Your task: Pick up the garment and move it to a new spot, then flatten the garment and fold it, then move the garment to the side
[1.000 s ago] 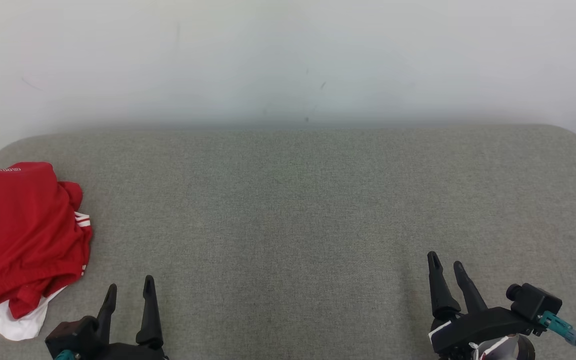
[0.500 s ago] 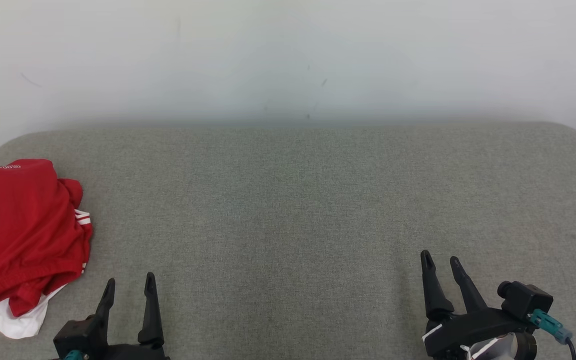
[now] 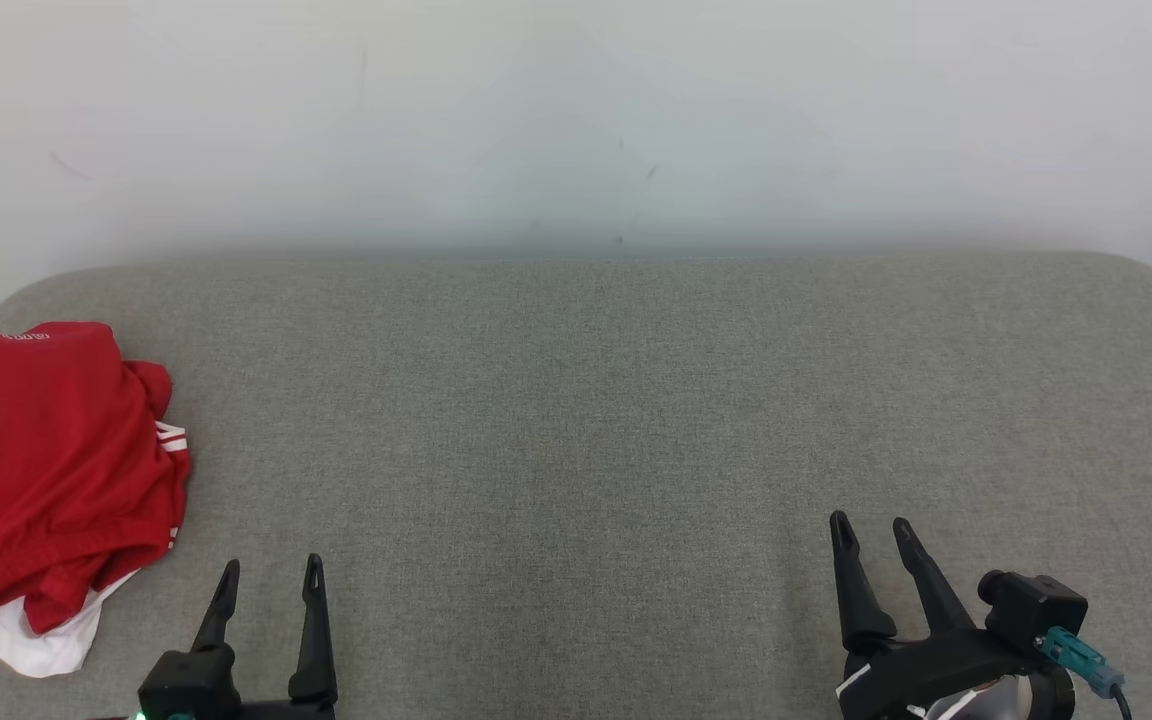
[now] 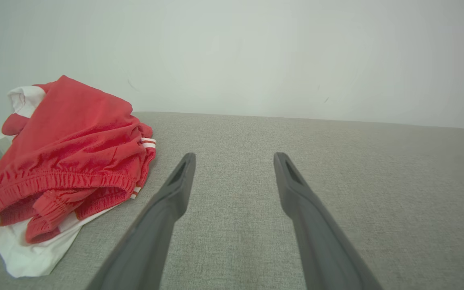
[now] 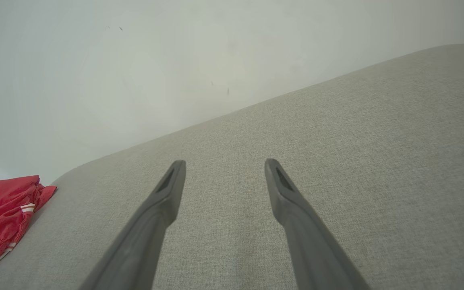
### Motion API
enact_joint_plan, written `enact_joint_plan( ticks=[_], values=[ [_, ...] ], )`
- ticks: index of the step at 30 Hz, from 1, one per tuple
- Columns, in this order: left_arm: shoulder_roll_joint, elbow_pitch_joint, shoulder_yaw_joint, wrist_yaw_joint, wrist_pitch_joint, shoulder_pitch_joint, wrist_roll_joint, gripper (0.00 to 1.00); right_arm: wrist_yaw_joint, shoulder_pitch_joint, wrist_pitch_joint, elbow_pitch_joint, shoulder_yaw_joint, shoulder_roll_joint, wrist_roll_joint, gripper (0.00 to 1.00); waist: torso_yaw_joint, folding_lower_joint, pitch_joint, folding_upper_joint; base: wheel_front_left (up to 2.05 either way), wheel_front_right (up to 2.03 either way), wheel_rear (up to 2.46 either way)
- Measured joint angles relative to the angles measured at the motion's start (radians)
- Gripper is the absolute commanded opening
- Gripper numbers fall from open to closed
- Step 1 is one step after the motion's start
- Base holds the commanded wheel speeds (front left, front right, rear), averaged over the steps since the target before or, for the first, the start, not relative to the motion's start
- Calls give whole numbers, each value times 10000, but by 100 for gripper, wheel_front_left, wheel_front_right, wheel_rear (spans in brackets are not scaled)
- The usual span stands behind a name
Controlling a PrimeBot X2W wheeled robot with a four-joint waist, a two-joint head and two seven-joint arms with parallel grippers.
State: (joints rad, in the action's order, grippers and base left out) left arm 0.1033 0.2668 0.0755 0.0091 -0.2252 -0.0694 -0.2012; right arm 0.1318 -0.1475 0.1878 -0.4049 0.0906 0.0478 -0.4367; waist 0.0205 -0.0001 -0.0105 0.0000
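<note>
Red garment (image 3: 56, 480) is noted at the left edge of the grey fabric surface (image 3: 576, 400), bunched in a loose heap, unfolded. White cloth is seen under the red at the heap's near edge, and white stripes are seen on its right side. An elasticated band is made out in the left wrist view. Small white lettering along the far edge cannot be read.

Left gripper (image 3: 272, 563) is found near-left, low over the surface, with its fingers pointed toward the far wall (image 3: 576, 120). The fingers are spread wide and nothing is held between them. The garment lies just to its left, near but apart; no contact is seen.

Right gripper (image 3: 871, 521) is found near-right, its fingers angled slightly leftward and likewise parted, with only bare surface between them. It is placed well apart from the garment. A black camera block (image 3: 1031, 603) with a teal connector (image 3: 1071, 655) is seen at its wrist.

The wall is plain white, and a few faint dark marks are noted near its middle.
</note>
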Motion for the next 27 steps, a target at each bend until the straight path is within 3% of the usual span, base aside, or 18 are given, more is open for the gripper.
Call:
enact_joint_plan(
  ticks=[20, 27],
  values=[
    [-299, 176, -284, -612, -343, 30, 617, 100, 0, 5, 155, -94, 224, 6, 995, 100, -9, 0, -31, 0, 0, 0, 0],
    [-414, 207, -483, -757, -374, 29, 464, 100, 0, 17, 236, -134, 297, 8, 635, 100, -11, 0, -49, 0, 0, 0, 0]
  ],
)
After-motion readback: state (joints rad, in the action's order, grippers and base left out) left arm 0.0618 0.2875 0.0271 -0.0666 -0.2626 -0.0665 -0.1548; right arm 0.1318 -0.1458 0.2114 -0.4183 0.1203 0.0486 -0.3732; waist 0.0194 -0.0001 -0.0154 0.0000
